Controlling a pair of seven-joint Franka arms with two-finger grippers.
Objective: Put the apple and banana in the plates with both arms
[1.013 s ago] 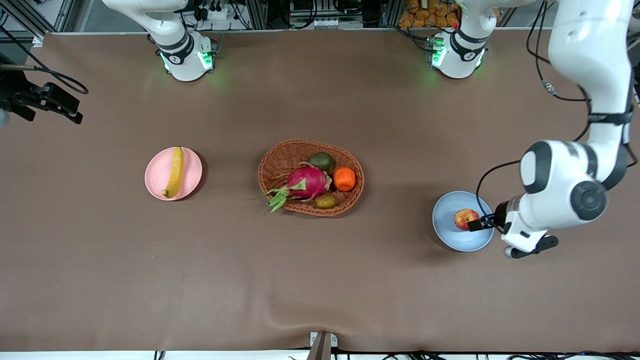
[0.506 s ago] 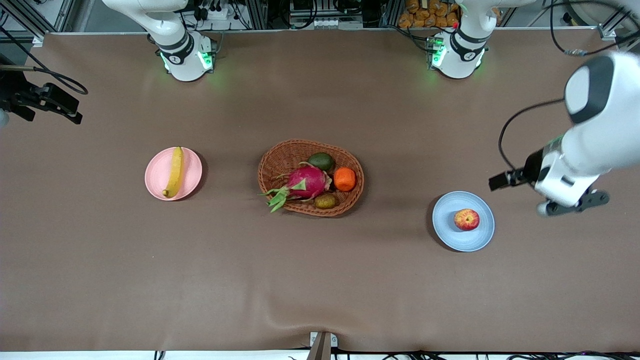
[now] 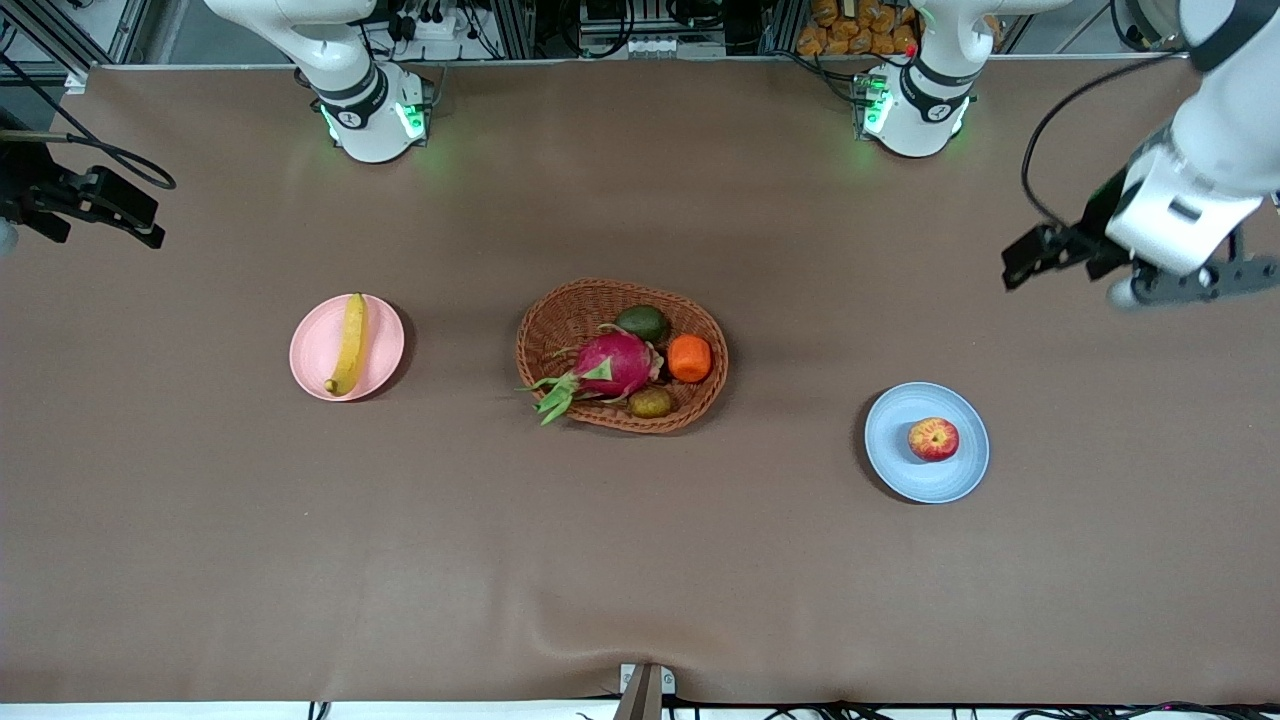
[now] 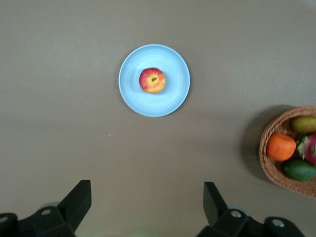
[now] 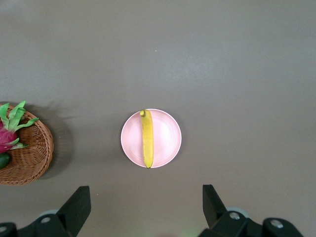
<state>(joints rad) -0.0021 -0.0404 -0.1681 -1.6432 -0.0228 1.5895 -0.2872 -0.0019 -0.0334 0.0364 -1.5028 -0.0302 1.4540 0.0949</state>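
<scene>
Since both fruits already lie in their dishes, the placing looks done. Taking the oval brown wicker basket (image 3: 621, 355) as landmark: toward the right arm's end from it, the long curved yellow banana (image 3: 349, 343) lies across the pale pink round plate (image 3: 316, 350); the black right gripper (image 5: 146, 210) hangs empty above with fingers apart. Toward the left arm's end, the small red apple (image 3: 933, 439) sits in the pale blue round plate (image 3: 895, 450), and the black left gripper (image 4: 147, 205), fingers spread and empty, hovers over bare table there.
</scene>
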